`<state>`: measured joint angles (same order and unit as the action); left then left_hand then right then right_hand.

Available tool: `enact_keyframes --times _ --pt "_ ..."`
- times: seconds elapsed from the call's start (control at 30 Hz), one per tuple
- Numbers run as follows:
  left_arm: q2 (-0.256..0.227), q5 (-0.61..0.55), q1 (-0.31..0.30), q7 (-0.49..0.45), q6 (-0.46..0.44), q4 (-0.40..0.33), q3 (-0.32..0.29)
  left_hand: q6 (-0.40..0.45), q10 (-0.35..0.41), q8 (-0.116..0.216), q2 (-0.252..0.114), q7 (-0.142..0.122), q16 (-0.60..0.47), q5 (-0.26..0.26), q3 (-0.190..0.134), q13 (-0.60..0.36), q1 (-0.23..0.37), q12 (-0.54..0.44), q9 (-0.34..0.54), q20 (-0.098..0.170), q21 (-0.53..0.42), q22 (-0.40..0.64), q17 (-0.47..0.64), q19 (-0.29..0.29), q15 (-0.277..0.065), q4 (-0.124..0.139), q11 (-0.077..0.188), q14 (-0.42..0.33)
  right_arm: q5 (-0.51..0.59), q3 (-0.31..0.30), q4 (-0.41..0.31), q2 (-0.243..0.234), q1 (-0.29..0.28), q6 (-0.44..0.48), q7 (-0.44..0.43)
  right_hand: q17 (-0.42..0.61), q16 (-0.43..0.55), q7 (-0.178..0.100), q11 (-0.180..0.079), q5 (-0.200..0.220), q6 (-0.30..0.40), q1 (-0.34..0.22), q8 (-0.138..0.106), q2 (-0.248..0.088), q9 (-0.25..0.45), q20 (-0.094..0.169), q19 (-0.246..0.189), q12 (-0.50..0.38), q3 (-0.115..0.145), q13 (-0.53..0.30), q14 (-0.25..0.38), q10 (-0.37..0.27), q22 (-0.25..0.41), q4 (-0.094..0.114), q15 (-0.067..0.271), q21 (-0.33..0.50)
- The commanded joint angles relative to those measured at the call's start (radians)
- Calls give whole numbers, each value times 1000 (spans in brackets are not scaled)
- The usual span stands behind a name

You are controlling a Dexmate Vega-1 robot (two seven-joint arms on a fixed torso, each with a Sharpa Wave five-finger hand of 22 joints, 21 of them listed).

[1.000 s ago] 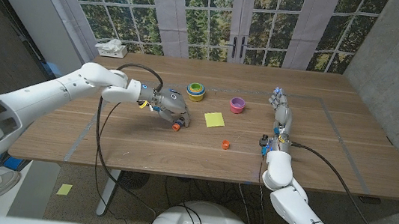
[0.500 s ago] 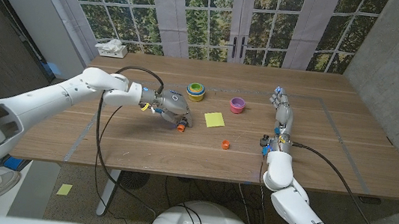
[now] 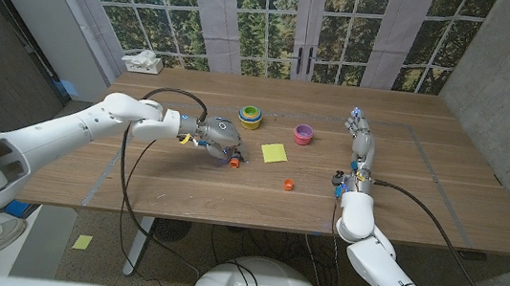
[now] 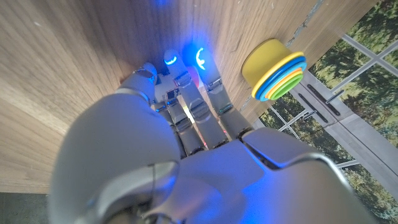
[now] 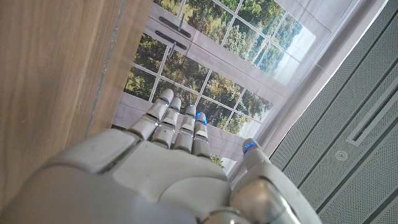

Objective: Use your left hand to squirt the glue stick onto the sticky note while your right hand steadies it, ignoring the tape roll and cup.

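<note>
Your left hand (image 3: 220, 136), gripping the glue stick (image 3: 233, 162), has crept right toward the sticky note (image 3: 274, 152); your right hand (image 3: 361, 136) waits open.

The head view looked down from above over the whole wooden surface (image 3: 230, 193), facing the windows (image 3: 279, 21) beyond its far edge, with both arms entering from the bottom corners. The left wrist view sat very close behind the left robot hand (image 4: 180, 143), looking along its palm at the wood grain and a stack of coloured cups (image 4: 275, 70), which the head view also took in (image 3: 251, 116). The right wrist view looked closely along the right robot hand (image 5: 168, 168) toward the same windows (image 5: 205, 81).
</note>
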<state>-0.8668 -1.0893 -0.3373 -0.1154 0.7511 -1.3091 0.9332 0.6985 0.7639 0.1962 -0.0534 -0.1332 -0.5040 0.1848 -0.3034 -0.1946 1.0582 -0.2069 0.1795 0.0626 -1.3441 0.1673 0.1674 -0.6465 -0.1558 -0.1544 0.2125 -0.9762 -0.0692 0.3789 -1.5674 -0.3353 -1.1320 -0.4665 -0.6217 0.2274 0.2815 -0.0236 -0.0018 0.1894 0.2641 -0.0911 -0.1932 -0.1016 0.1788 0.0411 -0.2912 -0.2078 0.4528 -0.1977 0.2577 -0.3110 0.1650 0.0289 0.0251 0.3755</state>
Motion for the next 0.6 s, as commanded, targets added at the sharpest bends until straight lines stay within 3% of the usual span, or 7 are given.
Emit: enact_keyframes --times 0.03,0.3,0.33,0.43,0.6 --pt "20 40 -3 138 -31 14 19 65 17 14 19 42 125 -4 -34 -5 -36 -4 14 115 72 3 5 26 -82 -3 -6 80 31 3 -8 0 4 6 -19 2 7 -9 4 -2 1 4 1 3 3 22 -10 -10 0 -5 11 -8 2 -7 0 -3" --pt "37 61 6 189 -27 38 32 76 31 14 21 58 179 -3 -68 -6 -21 -4 16 119 109 3 9 41 -82 -18 -15 111 46 6 -10 1 6 9 -28 2 8 -11 3 -2 1 5 1 1 3 23 -16 -12 -2 -6 19 -17 2 -9 2 -7" --pt "34 51 -1 168 -36 33 31 99 64 20 7 57 177 -4 -86 -8 -5 -15 17 120 112 7 16 38 -83 -19 -21 81 49 6 -9 4 7 10 -32 2 9 -11 3 -2 1 5 1 1 3 23 -17 -12 -1 -6 19 -17 2 -9 1 -8" --pt "35 48 -10 134 -37 43 34 180 142 38 15 43 159 -10 -111 -14 49 -33 17 127 110 13 35 34 -87 -27 -10 -4 55 8 -11 4 8 15 -37 2 8 -11 3 -2 2 5 1 1 3 24 -19 -12 -1 -6 20 -19 2 -11 2 -9" --pt "33 43 -24 87 -41 49 37 301 278 58 14 55 107 -10 -109 -38 137 -74 25 135 50 36 70 30 -89 -27 -5 -102 64 11 -15 2 13 22 -38 3 9 -12 3 -2 3 5 1 0 3 26 -21 -11 -2 -6 21 -20 2 -12 1 -11"
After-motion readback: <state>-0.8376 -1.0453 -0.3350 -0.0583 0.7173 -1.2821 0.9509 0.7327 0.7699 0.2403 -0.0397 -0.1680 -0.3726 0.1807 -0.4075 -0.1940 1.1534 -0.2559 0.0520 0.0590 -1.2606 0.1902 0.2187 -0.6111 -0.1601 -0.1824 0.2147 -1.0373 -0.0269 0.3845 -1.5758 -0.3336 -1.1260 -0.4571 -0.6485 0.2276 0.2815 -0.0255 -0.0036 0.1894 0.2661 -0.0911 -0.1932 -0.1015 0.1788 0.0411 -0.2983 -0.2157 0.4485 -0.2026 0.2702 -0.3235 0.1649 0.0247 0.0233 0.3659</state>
